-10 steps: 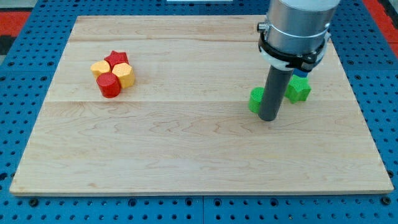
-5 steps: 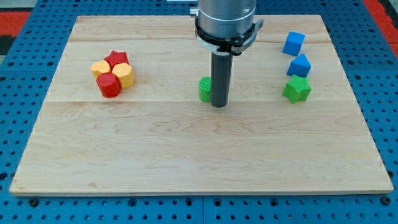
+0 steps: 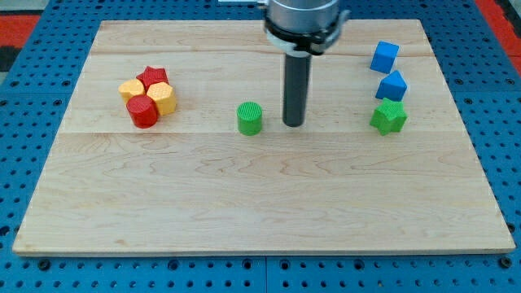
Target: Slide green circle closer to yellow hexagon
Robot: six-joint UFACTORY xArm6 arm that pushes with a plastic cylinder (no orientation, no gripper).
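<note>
The green circle (image 3: 250, 118) stands alone on the wooden board (image 3: 260, 203), left of centre. The yellow hexagon (image 3: 162, 98) sits at the view's left in a tight cluster with a red star (image 3: 151, 77), a red cylinder (image 3: 143, 111) and a second yellow block (image 3: 130, 89). My tip (image 3: 293, 124) is on the board just right of the green circle, with a small gap between them. The green circle is well to the right of the yellow hexagon.
At the view's right stand a green star-shaped block (image 3: 389, 117), a blue block (image 3: 391, 85) above it and a blue cube (image 3: 384, 56) near the top edge. The arm's grey body (image 3: 305, 16) hangs over the board's top middle.
My tip pushed the green circle from the right side leftward across the board. Now the circle sits further left and my tip has drawn slightly back to the right, off it.
</note>
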